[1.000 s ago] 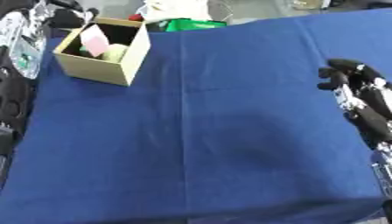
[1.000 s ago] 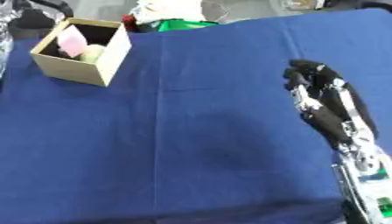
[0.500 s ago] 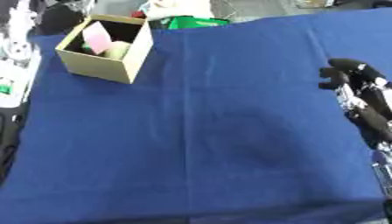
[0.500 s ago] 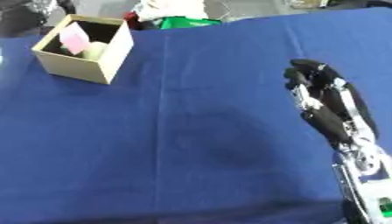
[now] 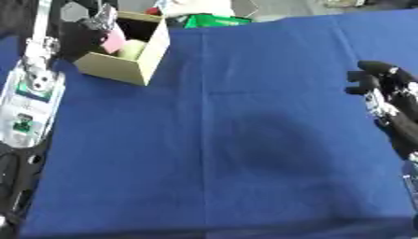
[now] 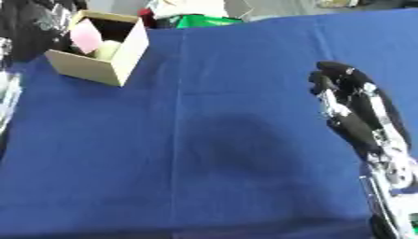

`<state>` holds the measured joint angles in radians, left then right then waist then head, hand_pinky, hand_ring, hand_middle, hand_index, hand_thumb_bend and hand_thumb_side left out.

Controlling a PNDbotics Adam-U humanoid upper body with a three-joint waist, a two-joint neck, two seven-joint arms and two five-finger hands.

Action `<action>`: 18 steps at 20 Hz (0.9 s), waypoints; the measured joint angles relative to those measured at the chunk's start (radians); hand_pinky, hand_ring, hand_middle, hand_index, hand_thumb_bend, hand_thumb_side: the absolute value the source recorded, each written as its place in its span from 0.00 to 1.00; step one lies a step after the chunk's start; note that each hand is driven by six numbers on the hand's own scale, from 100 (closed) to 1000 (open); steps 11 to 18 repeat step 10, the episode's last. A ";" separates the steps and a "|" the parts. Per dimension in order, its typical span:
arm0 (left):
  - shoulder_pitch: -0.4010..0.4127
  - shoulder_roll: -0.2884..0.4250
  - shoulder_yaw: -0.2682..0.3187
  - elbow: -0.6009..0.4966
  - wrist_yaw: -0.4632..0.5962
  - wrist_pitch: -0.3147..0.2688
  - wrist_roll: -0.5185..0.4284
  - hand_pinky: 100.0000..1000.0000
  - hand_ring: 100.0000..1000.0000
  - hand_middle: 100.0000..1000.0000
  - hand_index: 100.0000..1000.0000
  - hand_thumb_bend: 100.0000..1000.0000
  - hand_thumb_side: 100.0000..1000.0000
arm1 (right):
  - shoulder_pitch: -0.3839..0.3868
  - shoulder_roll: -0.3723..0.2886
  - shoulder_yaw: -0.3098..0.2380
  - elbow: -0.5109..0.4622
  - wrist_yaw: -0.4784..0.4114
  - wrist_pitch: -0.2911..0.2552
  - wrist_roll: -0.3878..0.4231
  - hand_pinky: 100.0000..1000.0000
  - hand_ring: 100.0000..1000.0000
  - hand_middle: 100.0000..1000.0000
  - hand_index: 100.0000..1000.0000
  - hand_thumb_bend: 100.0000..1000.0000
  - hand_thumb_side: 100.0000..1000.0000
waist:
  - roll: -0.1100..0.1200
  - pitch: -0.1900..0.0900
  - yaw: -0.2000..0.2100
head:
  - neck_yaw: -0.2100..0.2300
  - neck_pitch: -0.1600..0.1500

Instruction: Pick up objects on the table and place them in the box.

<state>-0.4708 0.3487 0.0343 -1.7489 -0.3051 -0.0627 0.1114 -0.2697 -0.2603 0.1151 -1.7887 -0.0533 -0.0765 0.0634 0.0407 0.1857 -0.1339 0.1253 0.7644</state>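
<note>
A cardboard box (image 5: 116,70) stands open at the far left of the blue cloth. Inside it lie a pink object (image 5: 112,41) and a pale yellow-green object (image 5: 133,48). My left arm runs up the left edge, and my left hand (image 5: 79,36) is a dark blurred shape at the box's left rim, partly over the opening. Whether it holds anything is hidden. On the right side my right hand (image 6: 347,91) hovers above the cloth, open, fingers relaxed and holding nothing.
The blue cloth (image 5: 245,140) covers the whole table. A green item (image 5: 211,21) and white clutter (image 5: 196,6) lie beyond the far edge, behind the box. My right forearm (image 6: 384,154) runs down to the lower right corner.
My left arm has swung inward from the left edge, bringing the hand up to the box's rim. The right hand has barely moved.
</note>
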 measured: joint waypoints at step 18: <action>0.050 -0.048 -0.001 -0.026 0.042 -0.009 -0.011 0.47 0.57 0.54 0.78 0.12 0.36 | -0.003 0.000 0.002 0.000 0.000 0.001 0.003 0.71 0.82 0.58 0.77 0.00 0.37 | 0.000 0.010 0.005 | 0.006 0.000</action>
